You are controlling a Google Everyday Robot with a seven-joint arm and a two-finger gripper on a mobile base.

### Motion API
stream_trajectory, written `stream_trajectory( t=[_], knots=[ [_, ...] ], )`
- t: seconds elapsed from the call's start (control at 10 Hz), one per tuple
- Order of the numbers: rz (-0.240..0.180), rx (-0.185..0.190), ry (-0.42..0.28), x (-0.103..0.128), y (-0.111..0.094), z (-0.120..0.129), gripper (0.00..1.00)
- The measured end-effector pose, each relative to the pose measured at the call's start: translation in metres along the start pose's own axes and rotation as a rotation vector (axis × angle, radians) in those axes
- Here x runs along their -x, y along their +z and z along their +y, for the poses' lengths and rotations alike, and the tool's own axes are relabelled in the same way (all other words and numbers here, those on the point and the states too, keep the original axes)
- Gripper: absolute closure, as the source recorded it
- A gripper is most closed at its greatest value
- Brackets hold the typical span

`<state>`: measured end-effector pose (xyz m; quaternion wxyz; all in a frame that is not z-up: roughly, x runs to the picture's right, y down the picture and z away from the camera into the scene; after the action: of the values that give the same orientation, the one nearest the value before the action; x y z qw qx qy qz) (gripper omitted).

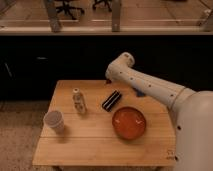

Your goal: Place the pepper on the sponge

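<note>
The end effector (109, 77) hangs above the smooth wooden bench (95, 145), near the flat black sponge (111, 100); I cannot tell its grip.

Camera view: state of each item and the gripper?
cup: upright, mouth up.
small bottle: upright, standing free.
dark block: lying flat, nothing on it.
bowl: right way up, looks empty.
blue thing: mostly hidden behind the arm, state unclear.
gripper: at the arm's end, over the back edge of the table.
</note>
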<state>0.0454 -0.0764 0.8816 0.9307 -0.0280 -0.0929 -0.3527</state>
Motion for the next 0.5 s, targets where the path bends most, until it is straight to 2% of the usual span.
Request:
stream_trajectory(
  t=[0.5],
  knots=[
    [0.046,-0.016,0.080,-0.013,-0.014,0.010,1.00]
  ],
)
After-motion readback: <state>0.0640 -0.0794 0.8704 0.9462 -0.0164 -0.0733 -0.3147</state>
